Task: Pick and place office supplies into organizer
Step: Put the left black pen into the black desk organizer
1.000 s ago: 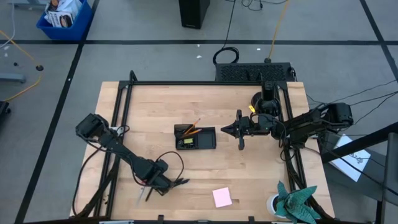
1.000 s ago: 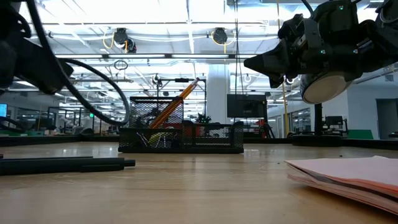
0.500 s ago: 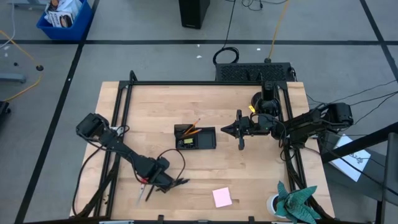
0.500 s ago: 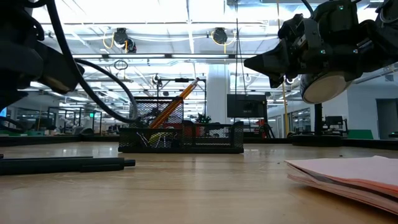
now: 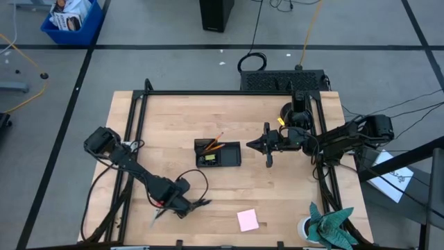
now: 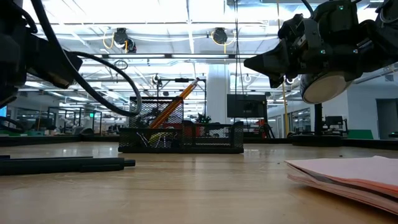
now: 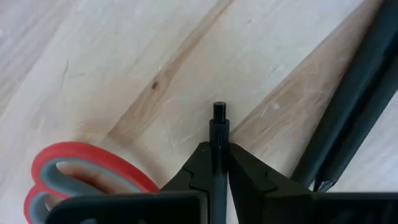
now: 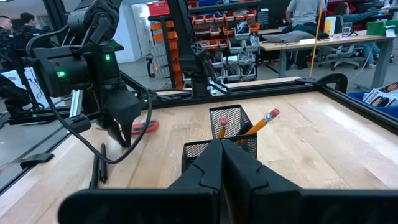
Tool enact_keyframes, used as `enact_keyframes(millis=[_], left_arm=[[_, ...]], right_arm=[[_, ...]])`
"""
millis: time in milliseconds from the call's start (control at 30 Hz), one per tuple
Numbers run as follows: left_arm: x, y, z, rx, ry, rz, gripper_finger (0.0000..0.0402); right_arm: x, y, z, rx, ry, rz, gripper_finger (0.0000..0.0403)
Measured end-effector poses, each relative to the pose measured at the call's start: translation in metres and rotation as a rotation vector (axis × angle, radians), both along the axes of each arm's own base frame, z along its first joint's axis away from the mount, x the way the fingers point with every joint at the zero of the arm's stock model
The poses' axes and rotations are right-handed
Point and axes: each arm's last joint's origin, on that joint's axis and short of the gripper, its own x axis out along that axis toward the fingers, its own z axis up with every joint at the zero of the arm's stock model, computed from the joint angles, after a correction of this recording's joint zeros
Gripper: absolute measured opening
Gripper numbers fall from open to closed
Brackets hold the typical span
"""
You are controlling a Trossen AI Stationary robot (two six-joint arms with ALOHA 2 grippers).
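My left gripper [image 5: 182, 205] is near the table's near left and is shut on a thin dark pen [image 7: 218, 134]. Red-handled scissors [image 7: 81, 171] lie flat on the wood right beside it, and more dark pens [image 7: 351, 118] lie on its other side. The black mesh organizer [image 5: 217, 153] stands mid-table with orange pencils [image 8: 264, 121] leaning out of one compartment. My right gripper [image 5: 252, 145] hovers shut just right of the organizer. The pink sticky-note pad [image 5: 248, 220] lies flat near the near edge. My left gripper pinches the thin dark pen between its two fingertips [image 7: 198, 163], coming from above. The pen's end [image 7: 218, 112] sticks out past the fingertips. Whether the pen is clear of the wood, I cannot tell.
A plant in a white pot [image 5: 326, 226] stands at the near right corner. A black camera mount [image 5: 291, 111] sits at the far right, and a black frame rail [image 5: 132, 139] runs along the left side. Bare wood lies between the organizer and the sticky-note pad.
My left gripper has shifted slightly away from the table's left edge, staying low over the scissors and pens.
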Motion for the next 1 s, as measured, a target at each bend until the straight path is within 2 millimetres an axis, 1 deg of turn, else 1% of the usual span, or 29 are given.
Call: enact_keyframes(millis=[100,167,267,367,467,567,667,800,900,1000], left_arm=[[0.0,0.001,0.004,0.02,-0.035,-0.032,0.0024],[0.001,0.004,0.01,0.048,-0.086,-0.06,0.0014],[0.005,0.014,0.022,0.166,-0.208,-0.121,0.0007],[0.011,0.021,0.047,0.213,-0.354,-0.174,0.0013],[0.013,0.03,0.068,0.263,-0.461,-0.226,0.0023],[0.017,0.039,0.093,0.329,-0.604,-0.275,0.0017],[0.02,0.045,0.116,0.385,-0.735,-0.371,0.0007],[0.025,0.054,0.149,0.539,-0.902,-0.514,0.0014],[0.025,0.068,0.17,0.587,-1.003,-0.527,0.0022],[0.025,0.086,0.184,0.633,-1.044,-0.528,0.0012]], right_arm=[[0.0,0.0,0.0,0.0,0.0,0.0,0.0],[0.0,0.0,0.0,0.0,0.0,0.0,0.0],[0.0,0.0,0.0,0.0,0.0,0.0,0.0],[0.0,0.0,0.0,0.0,0.0,0.0,0.0],[0.0,0.0,0.0,0.001,0.001,0.0,0.0],[0.0,0.0,0.0,0.003,0.004,0.0,0.0],[0.0,0.0,-0.001,0.0,0.007,0.0,0.0],[0.0,0.0,-0.001,0.0,0.007,0.0,0.0],[0.0,0.0,-0.001,0.0,0.007,0.0,0.0],[0.0,0.0,-0.001,0.0,0.007,0.0,0.0]])
